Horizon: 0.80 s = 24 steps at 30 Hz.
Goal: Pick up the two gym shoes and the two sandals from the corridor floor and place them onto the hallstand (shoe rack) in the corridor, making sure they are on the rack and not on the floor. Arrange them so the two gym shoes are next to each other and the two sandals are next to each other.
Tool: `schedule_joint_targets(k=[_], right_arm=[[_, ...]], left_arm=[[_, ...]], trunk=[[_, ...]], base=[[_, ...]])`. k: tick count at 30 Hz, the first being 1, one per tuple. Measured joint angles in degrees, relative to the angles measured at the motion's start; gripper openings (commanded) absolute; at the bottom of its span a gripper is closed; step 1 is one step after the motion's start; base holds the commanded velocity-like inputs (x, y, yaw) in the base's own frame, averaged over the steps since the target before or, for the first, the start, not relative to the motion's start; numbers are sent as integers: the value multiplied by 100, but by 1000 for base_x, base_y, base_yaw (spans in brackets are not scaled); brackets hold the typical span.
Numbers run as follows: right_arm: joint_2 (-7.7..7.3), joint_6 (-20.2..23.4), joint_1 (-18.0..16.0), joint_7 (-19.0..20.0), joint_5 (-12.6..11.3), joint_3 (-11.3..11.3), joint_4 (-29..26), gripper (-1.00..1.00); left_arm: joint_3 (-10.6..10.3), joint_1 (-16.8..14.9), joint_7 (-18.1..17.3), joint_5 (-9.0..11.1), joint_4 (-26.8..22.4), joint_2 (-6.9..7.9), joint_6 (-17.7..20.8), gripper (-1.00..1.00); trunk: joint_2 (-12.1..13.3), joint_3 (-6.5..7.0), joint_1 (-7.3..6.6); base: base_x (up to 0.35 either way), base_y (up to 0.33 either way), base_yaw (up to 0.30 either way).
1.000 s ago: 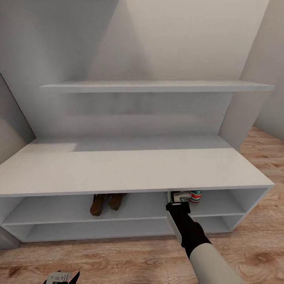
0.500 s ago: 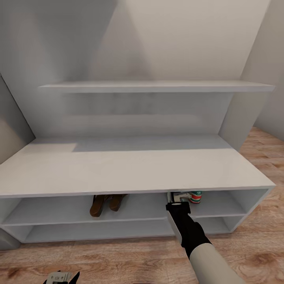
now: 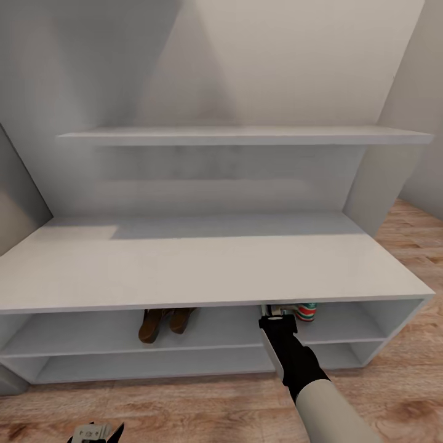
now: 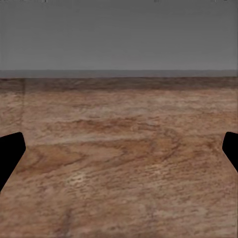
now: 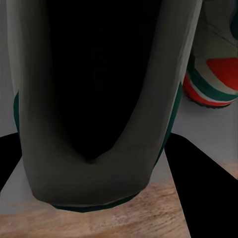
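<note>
**Sneaker at the rack's upper compartment, right pincer pinching it**

While the right pincer (image 3: pixel 278 309) reaches under the rack's top board, low and right of centre in the head view, it pinches one gym shoe (image 5: pixel 94 104) by the collar; in the right wrist view the shoe's dark opening faces the camera, with the two black fingers (image 5: pixel 201 183) on either side of its heel and wood floor beneath the sole. The second gym shoe (image 3: pixel 306 311) stands just beside it on the upper shelf compartment, its red heel tab and green stripes showing at the upper right of the wrist view (image 5: pixel 213 74). Whether the held shoe rests on the shelf or hangs just at its edge cannot be told.

Further left in that same compartment, the two sandals (image 3: pixel 163 323) lie side by side, close together, well apart from the sneakers.

The hallstand (image 3: pixel 209 271) spans the head view, pale grey, with a long upper shelf (image 3: pixel 246 135) across the back panel. The corridor floor (image 3: pixel 197 409) runs along the bottom.

At the lower left edge the left pincer (image 3: pixel 98 432) hangs over bare planks (image 4: pixel 119 148), its fingertips (image 4: pixel 9 153) spread wide, holding nothing.
</note>
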Motion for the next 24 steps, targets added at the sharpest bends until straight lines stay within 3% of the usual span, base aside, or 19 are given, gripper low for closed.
schedule_joint_targets(k=[15, 16, 24], right_arm=[[0, 0, 0, 0, 0, -2, 0, -100], [0, 0, 0, 0, 0, -1, 0, 100], [0, 0, 0, 0, 1, 0, 0, 100]], left_arm=[[0, 2, 0, 0, 2, 0, -1, 100], [0, 2, 0, 0, 3, 0, 0, 100], [1, 4, 0, 3, 9, 0, -1, 100]], trunk=[[0, 0, 1], [0, 0, 1], [0, 0, 1]], base=[[45, 0, 0], [9, 0, 0], [-5, 0, 0]])
